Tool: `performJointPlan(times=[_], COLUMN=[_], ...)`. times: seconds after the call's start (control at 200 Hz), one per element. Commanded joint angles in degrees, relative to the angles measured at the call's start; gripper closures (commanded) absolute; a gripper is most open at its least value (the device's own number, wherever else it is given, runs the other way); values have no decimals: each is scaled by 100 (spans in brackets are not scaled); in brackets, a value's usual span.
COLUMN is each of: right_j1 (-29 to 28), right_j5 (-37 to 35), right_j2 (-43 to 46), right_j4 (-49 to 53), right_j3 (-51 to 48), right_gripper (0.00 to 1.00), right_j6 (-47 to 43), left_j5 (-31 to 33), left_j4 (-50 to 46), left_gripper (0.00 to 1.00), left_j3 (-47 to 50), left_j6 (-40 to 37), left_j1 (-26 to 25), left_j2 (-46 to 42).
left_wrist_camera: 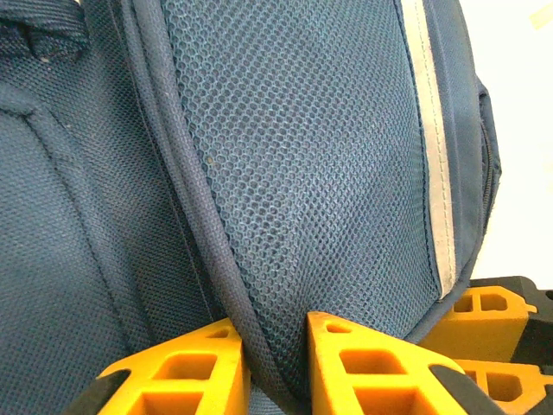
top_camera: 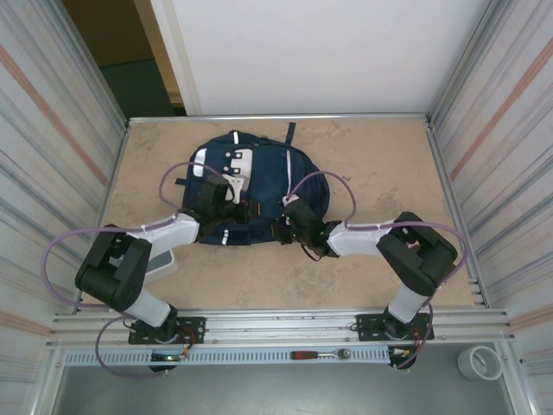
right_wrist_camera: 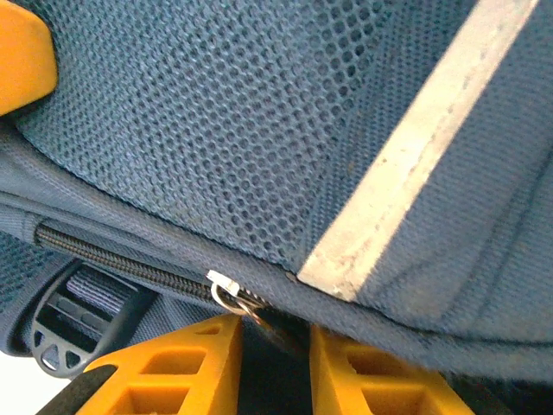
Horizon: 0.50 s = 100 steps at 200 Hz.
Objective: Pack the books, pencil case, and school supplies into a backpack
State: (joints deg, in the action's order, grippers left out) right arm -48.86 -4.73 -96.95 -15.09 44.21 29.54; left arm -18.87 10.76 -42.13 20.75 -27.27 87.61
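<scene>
The navy backpack point(top_camera: 259, 186) lies flat in the middle of the table, with white patches and a thin white stripe point(right_wrist_camera: 415, 164). My left gripper point(top_camera: 226, 207) is over the middle of its near part. In the left wrist view the left gripper point(left_wrist_camera: 276, 350) is shut on a fold of mesh and piping point(left_wrist_camera: 216, 259). My right gripper point(top_camera: 289, 227) is at the near right edge. In the right wrist view the right gripper point(right_wrist_camera: 275, 354) stands narrow around the zipper pull point(right_wrist_camera: 259, 318), which crosses the gap between the fingers. The books, pencil case and school supplies are out of view.
Metal walls close in the table on the left and right. A ratchet tool point(top_camera: 320, 354) and a tape roll point(top_camera: 479, 363) lie in front of the arm bases. A black strap buckle point(right_wrist_camera: 65, 333) sits just below the zipper. Bare tabletop point(top_camera: 389, 164) lies right of the backpack.
</scene>
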Motion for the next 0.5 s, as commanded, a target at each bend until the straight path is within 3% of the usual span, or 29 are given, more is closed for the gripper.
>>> performJointPlan(times=[0.0,0.336,0.496], right_j1=[-75,-93,-47], right_j5=[-41,-354,-631], right_j2=[-117,-6,249], right_j4=[-640,-747,-468], right_j3=[-68,-286,-432], right_gripper=[77,97,100], right_j6=[-126,-145,-215], left_j5=[-2,-17,-46], left_j4=[-4,22,10], left_gripper=[76,77,87], left_j3=[-1,16,21], left_j6=[-127,-131,-161], left_j1=[35,106,236], left_j2=[201,234,274])
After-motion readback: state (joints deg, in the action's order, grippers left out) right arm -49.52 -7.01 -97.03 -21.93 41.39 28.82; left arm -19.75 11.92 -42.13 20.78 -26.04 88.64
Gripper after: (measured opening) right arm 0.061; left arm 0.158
